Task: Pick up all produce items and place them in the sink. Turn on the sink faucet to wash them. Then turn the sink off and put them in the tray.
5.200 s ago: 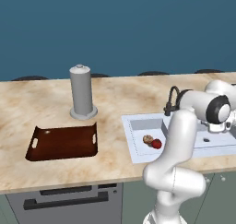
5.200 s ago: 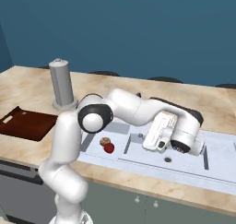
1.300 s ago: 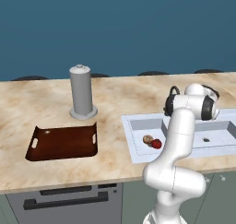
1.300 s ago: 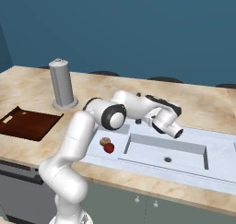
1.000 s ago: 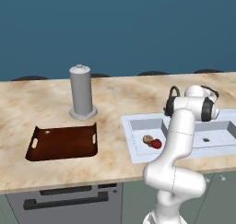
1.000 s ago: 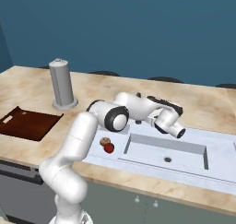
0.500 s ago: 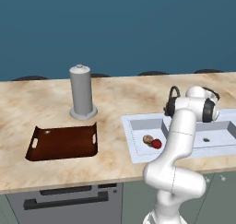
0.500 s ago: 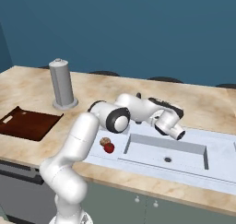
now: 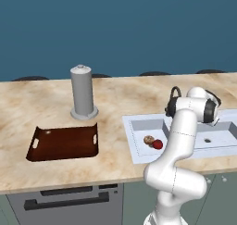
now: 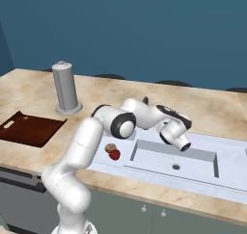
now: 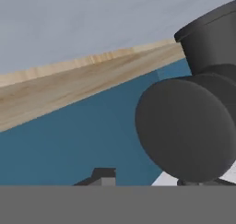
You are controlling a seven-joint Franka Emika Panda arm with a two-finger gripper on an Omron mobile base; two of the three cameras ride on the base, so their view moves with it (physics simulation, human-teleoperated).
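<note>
We see a marbled beige table (image 9: 55, 173) under a blue wall, grey cylinder (image 9: 83, 92) beside the tray (image 9: 65, 145), and the tool's (image 10: 181, 142) spread we cannot tell.

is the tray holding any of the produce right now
No, the tray lies bare on the counter, while the red item and the brown item sit in the sink.

A red tomato (image 9: 158, 144) and a tan mottled potato (image 9: 148, 140) touch in the sink's (image 9: 132, 143) left basin; the brown tray (image 9: 63, 146) lies at 9 o'clock.
</note>
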